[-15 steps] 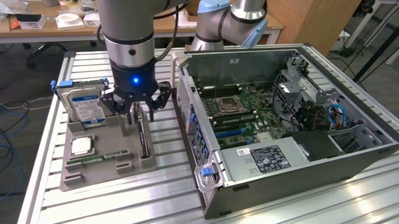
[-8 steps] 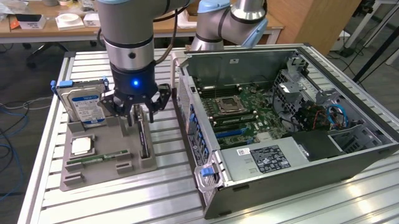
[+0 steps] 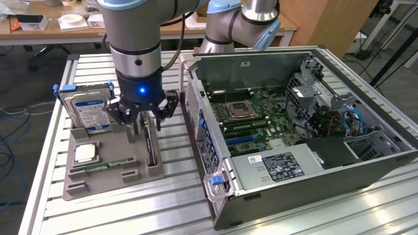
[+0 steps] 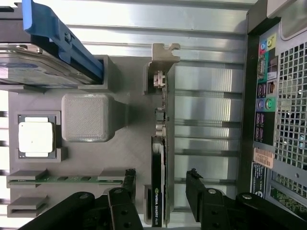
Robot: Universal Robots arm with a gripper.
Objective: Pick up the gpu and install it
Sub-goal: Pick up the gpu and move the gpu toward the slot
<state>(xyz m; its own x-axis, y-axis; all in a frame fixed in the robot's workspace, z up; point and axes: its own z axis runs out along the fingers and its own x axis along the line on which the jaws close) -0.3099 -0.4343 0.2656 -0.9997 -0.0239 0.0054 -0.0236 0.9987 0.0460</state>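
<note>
The gpu (image 3: 151, 147) (image 4: 160, 143) is a thin dark card standing on edge in a slot of the grey holder (image 3: 111, 164) (image 4: 127, 143), its silvery bracket at one end. My gripper (image 3: 145, 128) (image 4: 160, 181) hangs right above the card and is open. In the wrist view one black finger (image 4: 127, 189) is on each side of the card, with a gap between each finger and the card. Nothing is held.
The holder also carries a blue-handled hard drive (image 3: 88, 107) (image 4: 43, 72), a processor chip (image 3: 86, 152) (image 4: 36, 139) and a green memory stick (image 3: 104, 166) (image 4: 62, 178). The open computer case (image 3: 294, 142) (image 4: 278, 120) lies at the exterior view's right, motherboard (image 3: 251, 132) exposed.
</note>
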